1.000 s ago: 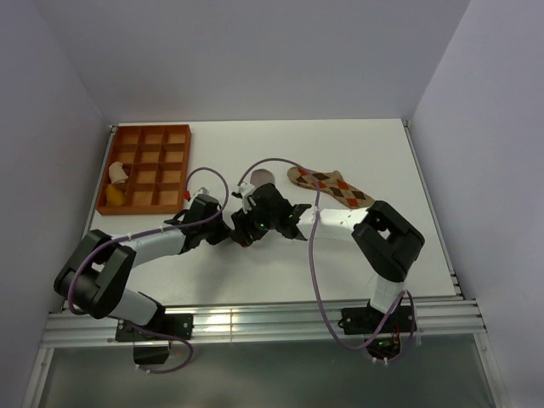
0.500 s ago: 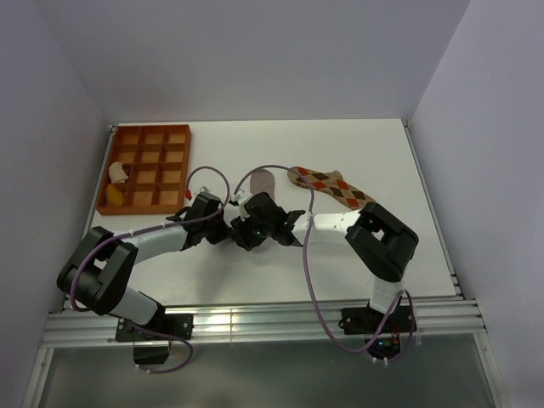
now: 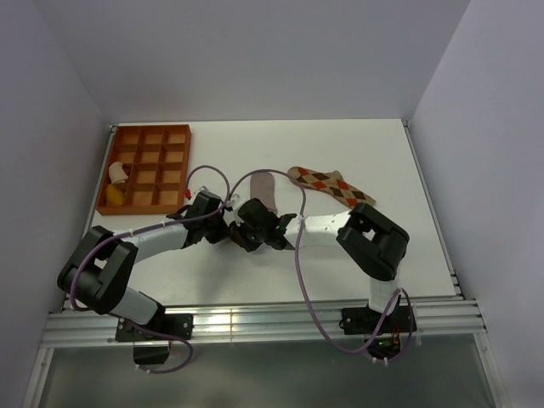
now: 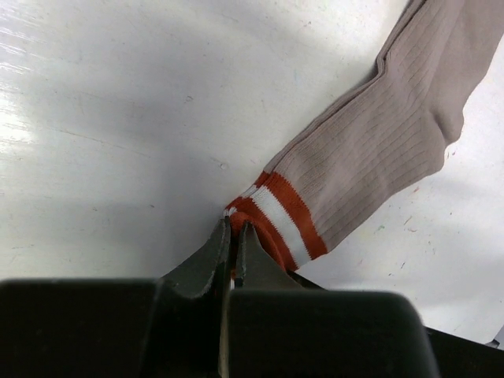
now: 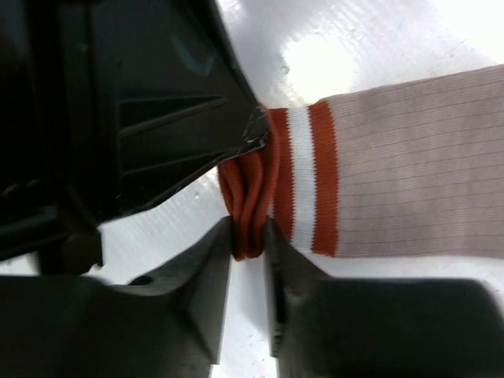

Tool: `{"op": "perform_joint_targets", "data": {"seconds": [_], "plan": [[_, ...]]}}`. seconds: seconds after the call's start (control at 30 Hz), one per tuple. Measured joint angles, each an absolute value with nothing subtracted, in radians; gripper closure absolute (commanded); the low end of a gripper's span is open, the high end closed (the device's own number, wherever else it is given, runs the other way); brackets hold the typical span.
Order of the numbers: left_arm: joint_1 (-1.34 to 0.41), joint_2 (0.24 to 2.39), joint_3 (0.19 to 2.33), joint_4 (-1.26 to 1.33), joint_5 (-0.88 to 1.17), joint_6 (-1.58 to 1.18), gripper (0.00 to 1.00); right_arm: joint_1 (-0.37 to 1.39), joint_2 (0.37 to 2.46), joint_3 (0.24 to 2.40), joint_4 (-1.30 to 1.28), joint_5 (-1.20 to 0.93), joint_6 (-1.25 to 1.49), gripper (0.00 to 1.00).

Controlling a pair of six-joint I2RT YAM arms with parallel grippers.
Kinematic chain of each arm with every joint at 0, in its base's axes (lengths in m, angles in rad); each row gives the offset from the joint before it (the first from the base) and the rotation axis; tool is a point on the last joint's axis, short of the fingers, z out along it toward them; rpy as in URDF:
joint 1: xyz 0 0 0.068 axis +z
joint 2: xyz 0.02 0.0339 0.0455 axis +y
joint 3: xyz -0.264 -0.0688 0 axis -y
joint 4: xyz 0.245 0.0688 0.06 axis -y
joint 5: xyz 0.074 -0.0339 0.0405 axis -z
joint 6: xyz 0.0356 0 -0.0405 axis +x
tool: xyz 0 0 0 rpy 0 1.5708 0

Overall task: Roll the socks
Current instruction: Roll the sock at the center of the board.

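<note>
**A:** How far along is the rolling?

**B:** Barely begun, I'd say. The striped sock (image 4: 394,134) lies flat on the desk (image 3: 425,170), stretching away from both pincers. No turn of a roll shows in it. Only the red edge of its cuff (image 5: 299,181) is bunched up.

**A:** Which arm has hold of it?

**B:** The left pincer (image 4: 232,228) is clenched on the cuff's edge, jaws pressed together with red fabric caught at the tips. The right pincer (image 5: 248,236) faces it, just beside. Its two fingers stand either side of the bunched red rim, and the fabric fills the gap. So it looks to be grasping the cuff too.

**A:** And the other sock?

**B:** The argyle sock (image 3: 331,185) lies beyond the right pincer and off to its right, well apart from both pincers. It is flat, and nothing holds it.

**A:** So what's left?

**B:** Nearly everything, by my reckoning. The socks are not laid together, the striped one has only its rim gathered, and the argyle one has yet to be handled at all.
</note>
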State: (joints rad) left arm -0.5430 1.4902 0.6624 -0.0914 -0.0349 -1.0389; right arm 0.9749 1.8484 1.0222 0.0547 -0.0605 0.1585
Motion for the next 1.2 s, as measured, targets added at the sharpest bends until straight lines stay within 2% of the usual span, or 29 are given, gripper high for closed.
{"op": "perform_joint_targets", "data": {"seconds": [0.07, 0.17, 0.27, 0.37, 0.4, 0.5, 0.7, 0.93, 1.2], "plan": [[-0.543, 1.490, 0.662, -0.092, -0.040, -1.042, 1.00, 0.975, 1.856, 1.034, 0.045, -0.046, 0.162, 0.80], [-0.543, 1.490, 0.662, -0.092, -0.043, -1.043, 0.99, 0.976, 1.857, 1.040, 0.035, -0.037, 0.166, 0.98], [-0.543, 1.490, 0.662, -0.091, -0.047, -1.046, 0.93, 0.976, 1.866, 1.053, 0.023, -0.034, 0.171, 1.00], [-0.543, 1.489, 0.662, -0.092, -0.058, -1.059, 0.77, 0.973, 1.877, 1.073, 0.004, -0.043, 0.177, 1.00], [-0.543, 1.488, 0.661, -0.091, -0.062, -1.064, 0.66, 0.967, 1.880, 1.080, -0.002, -0.052, 0.180, 1.00], [-0.543, 1.466, 0.650, -0.087, -0.073, -1.082, 0.46, 0.945, 1.887, 1.087, -0.006, -0.103, 0.200, 1.00], [-0.525, 1.357, 0.582, -0.064, -0.096, -1.116, 0.30, 0.831, 1.901, 1.087, -0.006, -0.289, 0.282, 1.00], [-0.507, 1.250, 0.484, 0.023, -0.102, -1.127, 0.30, 0.720, 1.949, 1.086, 0.035, -0.505, 0.403, 1.00], [-0.507, 1.271, 0.435, 0.152, -0.064, -1.117, 0.33, 0.646, 2.007, 1.086, 0.082, -0.674, 0.554, 1.00]]}}
